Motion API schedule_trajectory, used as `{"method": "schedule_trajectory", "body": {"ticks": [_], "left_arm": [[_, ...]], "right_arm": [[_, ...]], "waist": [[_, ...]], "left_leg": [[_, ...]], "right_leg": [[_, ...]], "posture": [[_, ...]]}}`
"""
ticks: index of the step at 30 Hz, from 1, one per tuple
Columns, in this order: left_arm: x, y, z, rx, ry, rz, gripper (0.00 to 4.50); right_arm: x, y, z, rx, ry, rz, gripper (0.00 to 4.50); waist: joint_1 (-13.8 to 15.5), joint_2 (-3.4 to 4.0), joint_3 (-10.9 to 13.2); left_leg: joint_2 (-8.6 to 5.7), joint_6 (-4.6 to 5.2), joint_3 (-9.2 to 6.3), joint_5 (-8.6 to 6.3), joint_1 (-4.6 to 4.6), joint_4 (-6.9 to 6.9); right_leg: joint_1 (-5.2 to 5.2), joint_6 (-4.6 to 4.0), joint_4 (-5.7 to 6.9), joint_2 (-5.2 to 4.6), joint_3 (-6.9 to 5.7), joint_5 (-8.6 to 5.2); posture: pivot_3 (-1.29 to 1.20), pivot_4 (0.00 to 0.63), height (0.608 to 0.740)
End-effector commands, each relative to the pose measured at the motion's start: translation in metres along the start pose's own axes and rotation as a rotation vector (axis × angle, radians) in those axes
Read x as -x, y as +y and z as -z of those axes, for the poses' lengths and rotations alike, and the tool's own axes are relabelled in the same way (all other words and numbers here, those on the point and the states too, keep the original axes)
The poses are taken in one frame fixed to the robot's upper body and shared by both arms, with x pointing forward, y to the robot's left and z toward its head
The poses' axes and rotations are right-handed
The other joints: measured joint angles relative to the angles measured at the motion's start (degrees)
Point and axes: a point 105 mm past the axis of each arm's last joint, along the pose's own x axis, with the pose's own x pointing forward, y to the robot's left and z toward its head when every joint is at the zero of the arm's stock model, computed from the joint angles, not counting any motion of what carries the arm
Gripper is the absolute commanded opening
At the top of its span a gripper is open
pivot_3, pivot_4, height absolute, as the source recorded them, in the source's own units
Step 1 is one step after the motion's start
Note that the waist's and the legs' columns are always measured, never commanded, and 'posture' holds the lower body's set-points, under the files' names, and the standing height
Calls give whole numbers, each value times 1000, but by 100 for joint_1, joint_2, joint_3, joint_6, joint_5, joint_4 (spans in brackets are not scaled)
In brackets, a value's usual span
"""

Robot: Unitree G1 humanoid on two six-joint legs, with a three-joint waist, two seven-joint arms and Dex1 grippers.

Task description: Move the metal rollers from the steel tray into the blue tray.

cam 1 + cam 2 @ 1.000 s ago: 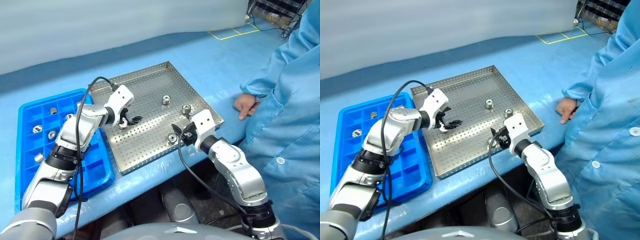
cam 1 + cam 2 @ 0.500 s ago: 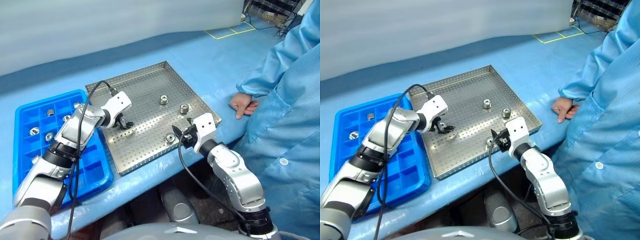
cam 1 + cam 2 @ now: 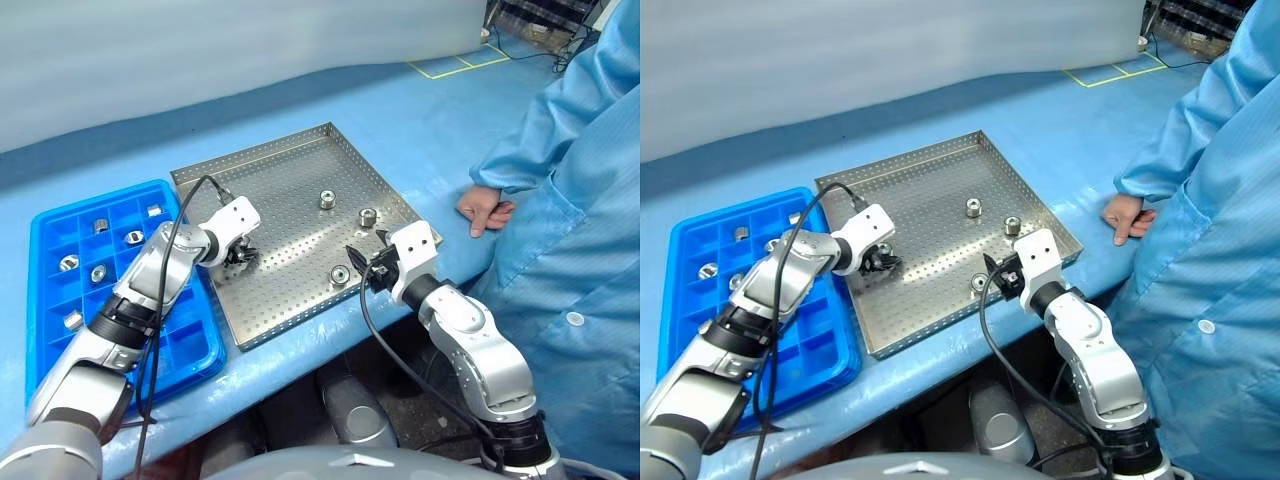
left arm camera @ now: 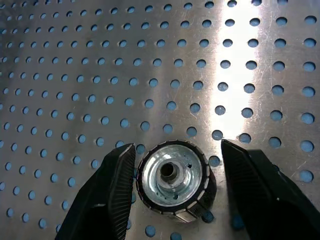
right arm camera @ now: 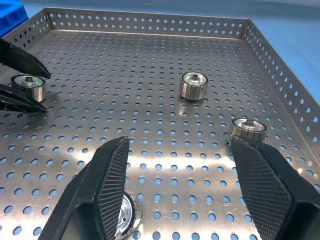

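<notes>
On the steel tray lie several metal rollers. My left gripper is down on the tray's left part. Its black fingers straddle one roller, a thin gap showing on each side. Two more rollers lie toward the tray's far right. Another roller sits near the front edge, just left of my right gripper, which hovers open and holds nothing. The blue tray stands left of the steel one, with several rollers in its cells.
A person in a blue coat stands at the right, one hand resting on the table beside the steel tray's right corner. The blue table runs to a grey wall behind. The table's front edge lies just below both trays.
My left gripper has sunk onto the tray and its fingers have narrowed around the roller. The right arm has kept still. The camera view has shifted slightly.
</notes>
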Motion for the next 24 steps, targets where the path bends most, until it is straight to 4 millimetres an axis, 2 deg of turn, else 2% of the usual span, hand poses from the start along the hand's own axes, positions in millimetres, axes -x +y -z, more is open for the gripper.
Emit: {"method": "schedule_trajectory", "body": {"ticks": [1,3,9,14,18,24], "left_arm": [[2,2,-4,16,-31,-2,2502],[1,0,-6,24,-38,4,1894],[0,2,-9,26,-47,-7,1894],[6,0,-26,90,-139,30,1894],[25,0,-51,165,-296,67,1894],[48,-3,-56,127,-362,0,1894]], "right_arm": [[0,-2,-12,13,-39,6,3408],[0,-3,-12,16,-38,6,3408],[0,-4,-12,21,-34,9,3408],[-1,-3,-12,18,-31,1,3408],[0,9,-9,21,-18,-84,3408],[2,20,-13,69,-6,-215,3408]], "waist": [[1,0,0],[0,0,0],[-8,0,0],[-13,0,0],[-13,0,1],[-21,1,0]], "left_leg": [[-1,0,0,0,-1,0],[-2,0,0,0,-1,-1],[-3,0,0,0,-1,0],[-3,1,0,0,-2,0],[-4,1,-1,0,-5,0],[-4,1,0,0,2,0]], "right_leg": [[-1,0,0,-1,0,0],[-2,0,0,-2,0,0],[-1,0,0,-3,-1,0],[-2,1,0,-3,-2,1],[-4,1,-1,-4,-3,1],[2,1,1,-3,-2,0]], "posture": [[-431,150,740],[-439,150,740],[-444,150,740],[-442,150,740],[-439,150,740],[-394,150,740]]}}
